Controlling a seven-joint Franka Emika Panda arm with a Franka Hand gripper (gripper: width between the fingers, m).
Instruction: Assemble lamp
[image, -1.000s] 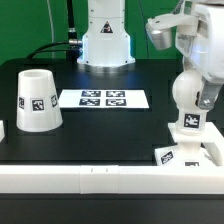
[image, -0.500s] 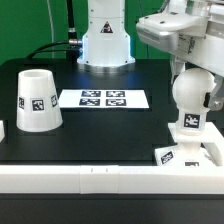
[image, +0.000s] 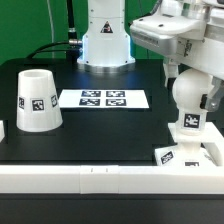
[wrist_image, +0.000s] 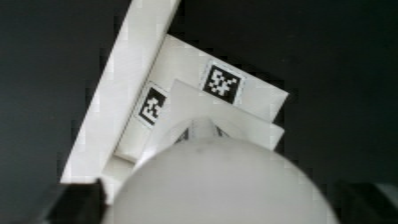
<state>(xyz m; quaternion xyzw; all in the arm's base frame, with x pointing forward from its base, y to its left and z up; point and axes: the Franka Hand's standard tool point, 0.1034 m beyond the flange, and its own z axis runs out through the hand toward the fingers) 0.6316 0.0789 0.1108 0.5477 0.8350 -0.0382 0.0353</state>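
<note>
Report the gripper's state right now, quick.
Gripper: above the round white plastic bulb standing in the flat square white base; fingers open.

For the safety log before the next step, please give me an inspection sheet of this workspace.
Surface: black table, white rail along its front edge.
Job's things: bulb upright in the square base; shade stands apart, mouth down.
Clutter: only the marker board, flat.
Grippers: gripper above the bulb; fingers open.
Cables: dark cable behind the table.
Surroundings: white robot pedestal, green backdrop.
</note>
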